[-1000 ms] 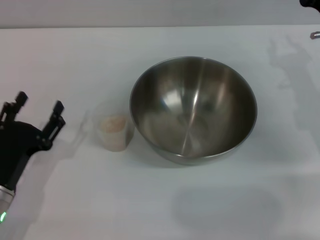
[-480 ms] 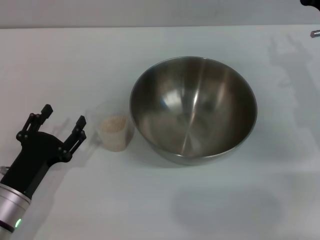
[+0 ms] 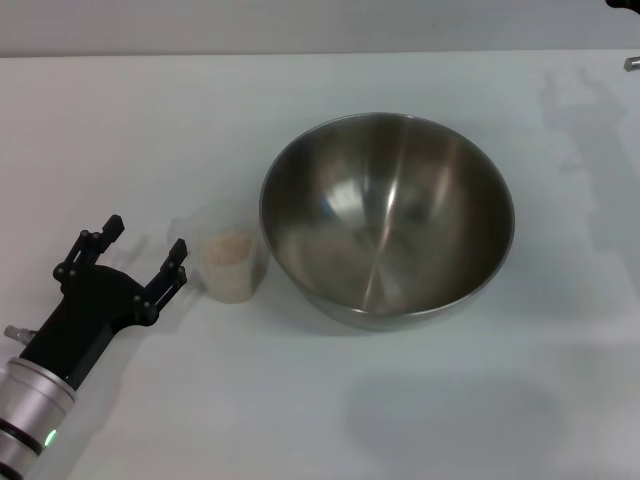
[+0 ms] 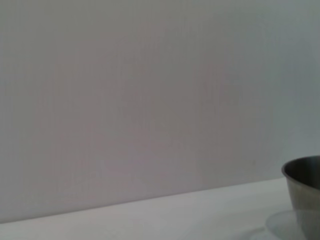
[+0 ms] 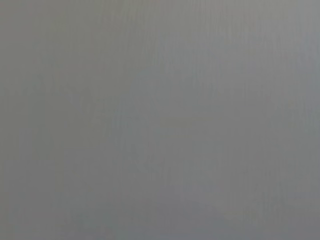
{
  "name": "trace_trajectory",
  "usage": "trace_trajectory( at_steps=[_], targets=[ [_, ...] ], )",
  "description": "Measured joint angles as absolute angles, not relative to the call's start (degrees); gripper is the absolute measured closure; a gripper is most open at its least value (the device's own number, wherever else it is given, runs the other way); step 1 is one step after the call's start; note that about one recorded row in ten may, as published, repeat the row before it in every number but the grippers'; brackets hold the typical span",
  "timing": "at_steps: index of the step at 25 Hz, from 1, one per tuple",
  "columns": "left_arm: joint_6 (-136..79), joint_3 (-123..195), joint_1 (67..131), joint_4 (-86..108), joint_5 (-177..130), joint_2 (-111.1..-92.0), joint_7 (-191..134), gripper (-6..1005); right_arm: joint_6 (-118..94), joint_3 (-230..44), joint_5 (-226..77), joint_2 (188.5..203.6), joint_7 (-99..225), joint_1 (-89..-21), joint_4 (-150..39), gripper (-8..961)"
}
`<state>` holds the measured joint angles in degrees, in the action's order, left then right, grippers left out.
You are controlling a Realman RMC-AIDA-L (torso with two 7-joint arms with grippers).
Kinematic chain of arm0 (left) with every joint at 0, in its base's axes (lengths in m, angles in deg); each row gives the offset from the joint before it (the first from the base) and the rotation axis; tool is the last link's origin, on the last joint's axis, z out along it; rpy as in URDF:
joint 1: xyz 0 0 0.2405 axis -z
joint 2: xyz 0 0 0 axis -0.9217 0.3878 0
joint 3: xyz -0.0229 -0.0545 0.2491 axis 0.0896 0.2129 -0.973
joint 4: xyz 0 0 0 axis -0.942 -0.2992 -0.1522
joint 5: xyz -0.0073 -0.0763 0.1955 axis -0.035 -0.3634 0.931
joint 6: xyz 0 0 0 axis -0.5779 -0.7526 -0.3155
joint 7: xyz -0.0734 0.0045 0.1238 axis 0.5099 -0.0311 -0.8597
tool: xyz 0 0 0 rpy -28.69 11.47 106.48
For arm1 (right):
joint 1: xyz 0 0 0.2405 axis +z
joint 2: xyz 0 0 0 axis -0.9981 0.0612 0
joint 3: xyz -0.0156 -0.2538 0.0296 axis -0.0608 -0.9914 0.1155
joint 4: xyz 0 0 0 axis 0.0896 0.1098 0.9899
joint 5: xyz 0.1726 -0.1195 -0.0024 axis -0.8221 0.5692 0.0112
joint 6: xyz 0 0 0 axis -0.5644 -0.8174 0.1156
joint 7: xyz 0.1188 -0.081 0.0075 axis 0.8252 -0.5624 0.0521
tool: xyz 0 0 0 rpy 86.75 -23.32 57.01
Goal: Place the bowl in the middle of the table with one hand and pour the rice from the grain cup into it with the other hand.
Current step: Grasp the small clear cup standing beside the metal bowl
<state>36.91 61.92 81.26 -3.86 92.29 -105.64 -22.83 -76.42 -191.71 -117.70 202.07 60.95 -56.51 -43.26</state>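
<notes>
Currently, left pincer [image 3: 133, 254] is held apart just beside the cup [image 3: 229, 262] of rice [image 3: 228, 246], which touches the bowl [image 3: 387, 218] mid-worktop [image 3: 150, 130]; a misjudged approach could tip it.

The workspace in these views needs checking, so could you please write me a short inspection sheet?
Surface: plain white table, bare around the items.
Job's things: large stainless-steel bowl upright near the middle, no rice inside; small clear plastic grain cup beside it on the robot's left, holding pale rice.
Clutter: nothing seen.
Grippers: left gripper open, just short of the cup, not touching; right gripper not in view.
Cables: nothing seen.
Surroundings: plain grey wall behind the table.
</notes>
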Motion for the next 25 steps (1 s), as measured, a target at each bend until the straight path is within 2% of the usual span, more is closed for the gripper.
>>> trace_trajectory(
  at_steps=[15,25],
  targets=[
    [32.21,63.93,84.63,-3.31,91.74,-105.55,-22.96,192,-76.52,-191.80,-117.53,202.20,61.11,-56.86,-43.20,512],
    [30.06,65.30,86.09,-3.79,91.76,-105.62,-22.96,272,-76.31,-191.77,-117.51,202.18,61.14,-56.44,-43.25,512]
  ],
)
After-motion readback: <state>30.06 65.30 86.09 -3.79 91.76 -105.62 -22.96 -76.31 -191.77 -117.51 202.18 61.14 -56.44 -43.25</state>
